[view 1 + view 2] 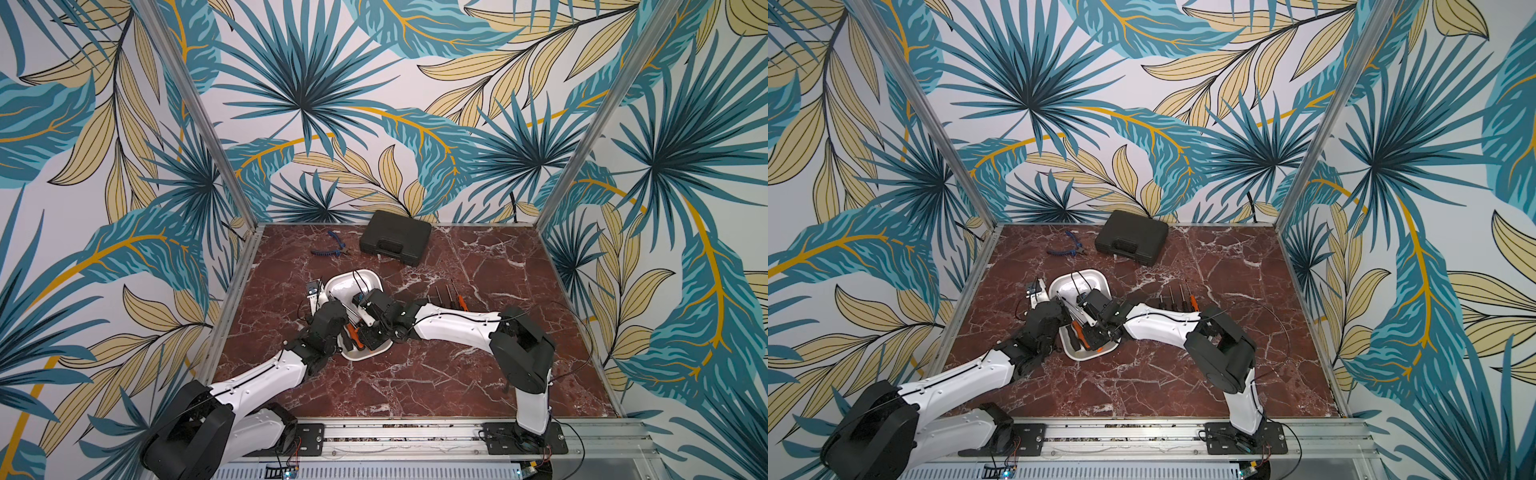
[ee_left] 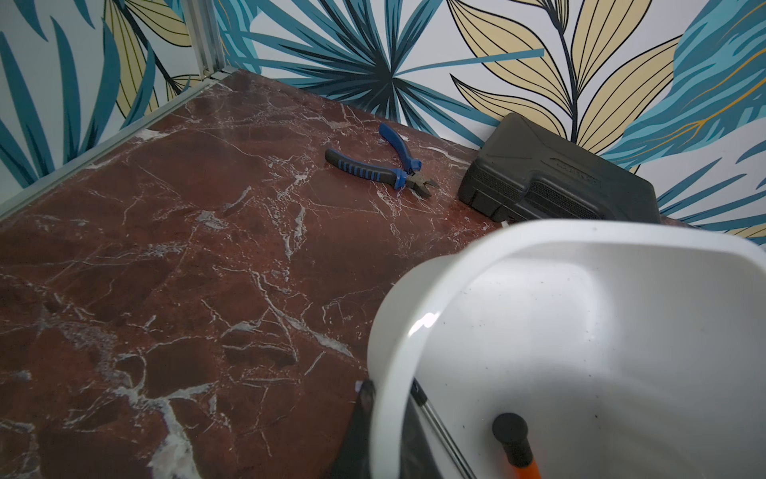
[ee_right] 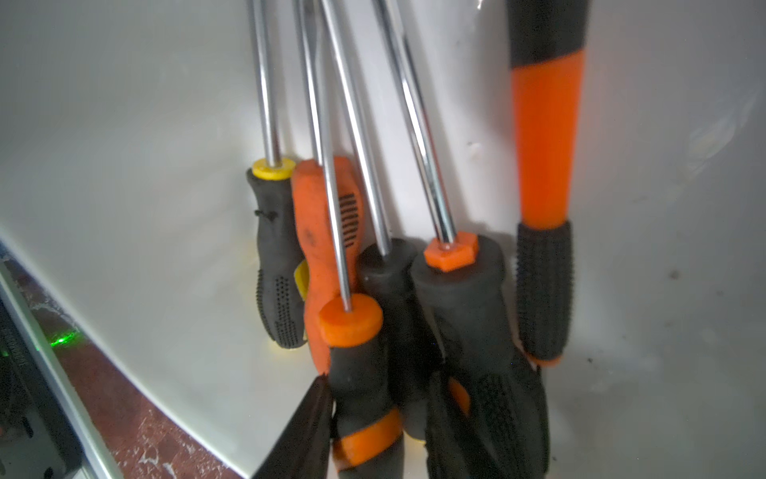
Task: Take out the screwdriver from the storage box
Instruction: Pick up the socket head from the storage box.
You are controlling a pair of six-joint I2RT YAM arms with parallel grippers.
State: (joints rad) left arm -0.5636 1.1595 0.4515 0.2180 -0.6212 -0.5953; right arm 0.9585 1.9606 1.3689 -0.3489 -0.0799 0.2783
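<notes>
The white storage box (image 1: 353,275) (image 1: 1084,272) sits mid-table. My left gripper (image 1: 329,297) (image 2: 389,390) is shut on the box's left rim, one finger outside the wall and one inside. Several screwdrivers lie in the box with their handles bunched at its near end. My right gripper (image 1: 368,340) (image 3: 379,377) reaches down among them. Its open fingers stand either side of a screwdriver (image 3: 356,365) with a black handle and a round orange collar. One finger (image 3: 315,410) touches that handle and a small gap shows on the other side.
A black hard-shell case (image 1: 395,243) (image 2: 551,186) and blue-handled pliers (image 1: 332,247) (image 2: 381,166) lie near the back wall. Several screwdrivers (image 1: 451,297) lie in a row on the marble to the right of the box, partly under the right arm.
</notes>
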